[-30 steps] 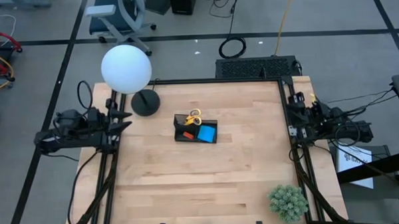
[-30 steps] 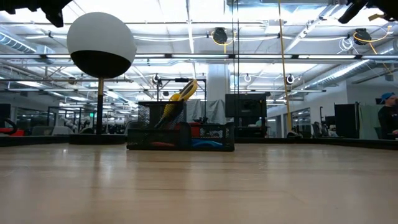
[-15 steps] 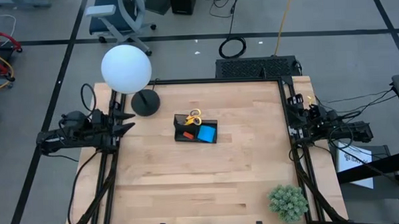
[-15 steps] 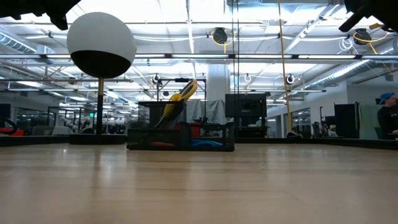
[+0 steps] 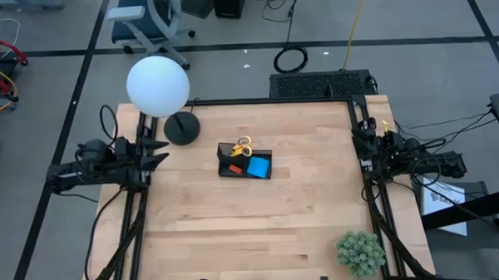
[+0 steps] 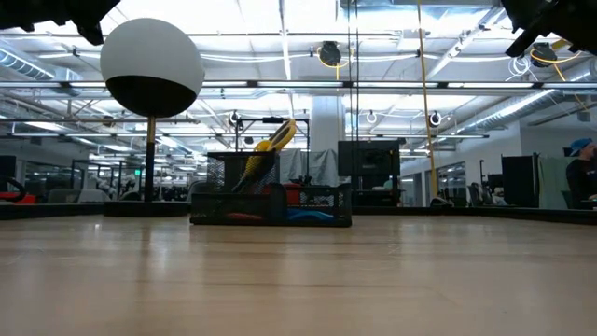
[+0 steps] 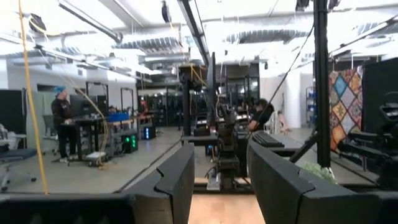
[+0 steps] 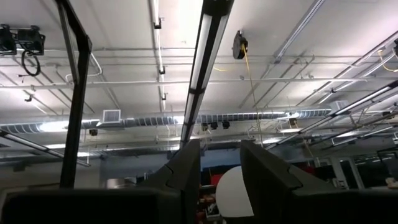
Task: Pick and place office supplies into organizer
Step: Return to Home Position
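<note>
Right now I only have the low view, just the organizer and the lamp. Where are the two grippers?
Observer: From above, the left gripper hangs at the left edge of the table, beside the lamp base; the right gripper is at the right edge.
Operator: Open or shut?
Observer: Both open. Each wrist view shows a clear gap with nothing held.
Operator: Anything on the table that I can't see?
Observer: A green plant ball, at the corner on the right arm's side, farthest from the lamp.
</note>
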### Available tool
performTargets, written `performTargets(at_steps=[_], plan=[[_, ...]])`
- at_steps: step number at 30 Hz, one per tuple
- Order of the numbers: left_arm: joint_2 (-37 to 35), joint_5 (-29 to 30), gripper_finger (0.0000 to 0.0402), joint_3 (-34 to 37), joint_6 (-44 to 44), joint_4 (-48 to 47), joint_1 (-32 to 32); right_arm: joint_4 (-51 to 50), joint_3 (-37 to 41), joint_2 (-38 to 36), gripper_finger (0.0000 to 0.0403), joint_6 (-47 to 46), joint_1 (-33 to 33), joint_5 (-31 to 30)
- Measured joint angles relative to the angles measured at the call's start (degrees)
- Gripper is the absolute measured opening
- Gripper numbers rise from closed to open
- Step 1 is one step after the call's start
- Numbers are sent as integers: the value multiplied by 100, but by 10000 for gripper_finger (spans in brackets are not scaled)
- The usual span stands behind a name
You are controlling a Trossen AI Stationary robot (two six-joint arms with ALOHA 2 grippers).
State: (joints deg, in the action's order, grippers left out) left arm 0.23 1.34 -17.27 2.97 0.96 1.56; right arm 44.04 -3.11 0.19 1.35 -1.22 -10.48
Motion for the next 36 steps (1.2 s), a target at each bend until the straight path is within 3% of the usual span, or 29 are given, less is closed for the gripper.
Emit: performTargets(at_steps=[6, 16, 36], plan=[[0, 1, 154, 752, 165, 1398, 0, -25, 6, 0, 105, 41, -1, 0], [0, 2, 154, 1431, 279, 2596, 0, -81, 10, 0, 105, 41, -1, 0], [0, 2, 154, 1669, 355, 2525, 0, -511, 11, 0, 105, 152, -1, -24]])
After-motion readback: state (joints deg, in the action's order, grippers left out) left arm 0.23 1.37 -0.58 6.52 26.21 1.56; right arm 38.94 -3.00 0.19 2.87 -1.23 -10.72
